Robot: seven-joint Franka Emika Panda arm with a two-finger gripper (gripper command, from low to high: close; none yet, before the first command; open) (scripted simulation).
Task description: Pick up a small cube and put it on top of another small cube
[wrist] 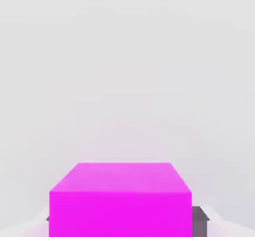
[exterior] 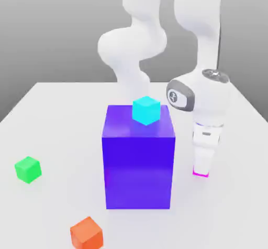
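Grasp step: hand (exterior: 201, 172) down at the bench (exterior: 57, 111), pinching the magenta cube (wrist: 119, 201) on the exterior view's right of the big purple block (exterior: 138, 164). Next likely lift, carry around the block, lower onto the green cube (exterior: 28, 169) well apart at left.

The small magenta-pink cube (exterior: 200, 173) sits flat on the counter just beyond the big purple-blue block (exterior: 138, 159), on the exterior view's right. The small bright green cube (exterior: 28, 169) rests upright well apart from that block, on the exterior view's left.
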